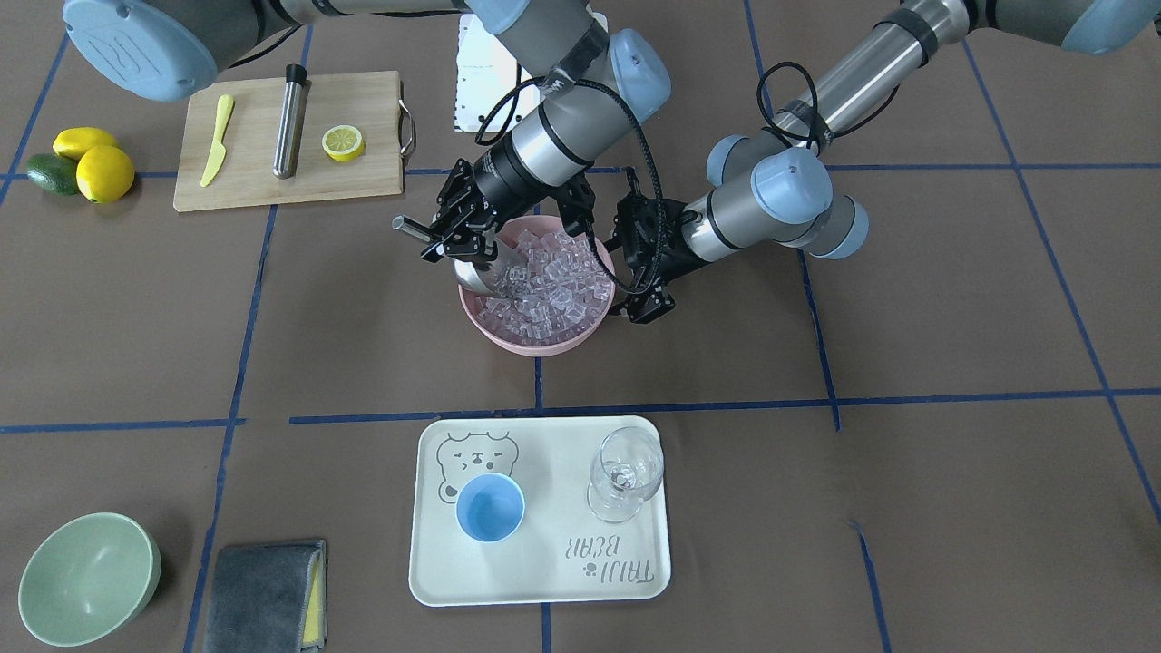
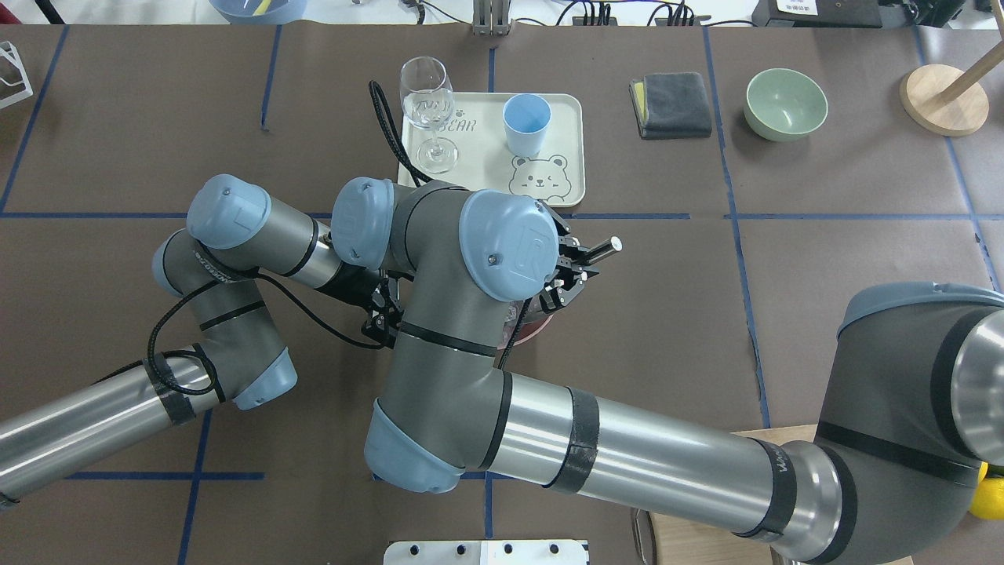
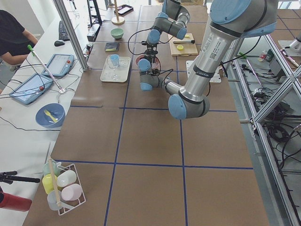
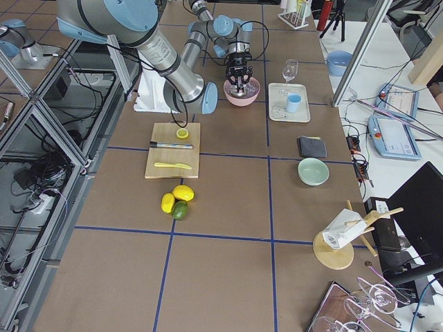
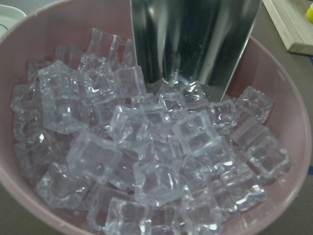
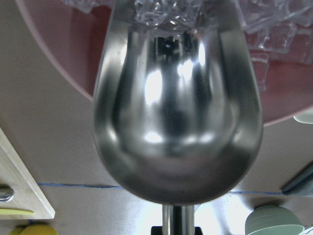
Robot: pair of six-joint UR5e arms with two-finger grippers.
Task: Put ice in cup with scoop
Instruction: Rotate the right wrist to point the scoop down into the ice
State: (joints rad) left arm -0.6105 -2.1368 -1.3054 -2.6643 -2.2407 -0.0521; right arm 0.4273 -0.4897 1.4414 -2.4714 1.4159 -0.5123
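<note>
Brown table (image 1: 952, 299) with a grid of blue tape (image 1: 635, 408); a white desk (image 3: 19, 141) runs alongside. The right gripper (image 1: 451, 238) clamps the scoop (image 1: 482, 277) by its handle. The scoop's long axis slants down, its mouth in the ice (image 1: 558, 281) in a pink bowl (image 1: 535, 346). The left gripper (image 1: 642, 307) sits beside the bowl's rim; I cannot tell its grip. The cup (image 1: 490, 508) stands on a tray (image 1: 544, 580).

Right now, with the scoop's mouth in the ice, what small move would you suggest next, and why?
I would probably push the scoop a little deeper into the ice, so that cubes slide in. The right gripper holds its handle, its lip only meets the pile in the pink bowl, and the trough has only a few cubes at its front end.
</note>
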